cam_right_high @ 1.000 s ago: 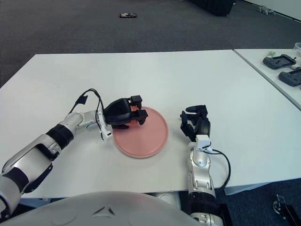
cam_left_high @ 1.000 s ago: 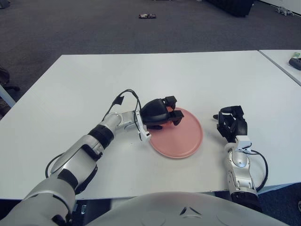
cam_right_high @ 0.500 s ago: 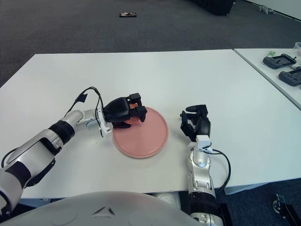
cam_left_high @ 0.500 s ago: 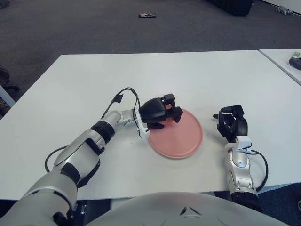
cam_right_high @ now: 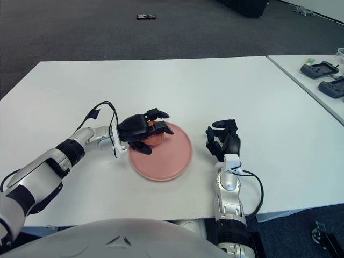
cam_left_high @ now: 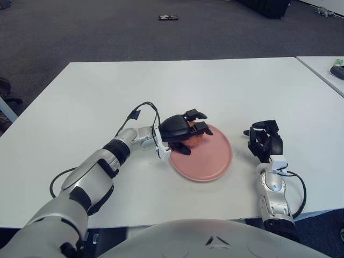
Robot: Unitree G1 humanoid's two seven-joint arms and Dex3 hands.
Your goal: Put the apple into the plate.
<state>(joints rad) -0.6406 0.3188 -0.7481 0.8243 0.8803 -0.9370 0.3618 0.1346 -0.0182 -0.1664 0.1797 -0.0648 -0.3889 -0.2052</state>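
Observation:
A pink plate (cam_left_high: 212, 158) lies on the white table (cam_left_high: 107, 86) in front of me. The reddish apple (cam_left_high: 194, 140) sits on the plate's left part, mostly covered by my left hand (cam_left_high: 192, 133). That hand hovers over the plate's left rim with its fingers spread above the apple and the thumb below it, no longer closed around the fruit. Just right of the plate is my idle right hand (cam_left_high: 264, 141), its dark fingers curled upward and holding nothing.
A black cable (cam_left_high: 141, 110) loops up from my left wrist. A second white table at the right carries black devices (cam_right_high: 322, 70). A small dark object (cam_left_high: 168, 18) lies on the grey carpet far behind.
My left hand has unfolded its fingers from around the apple, which now shows on the plate beneath them. The right hand has not moved.

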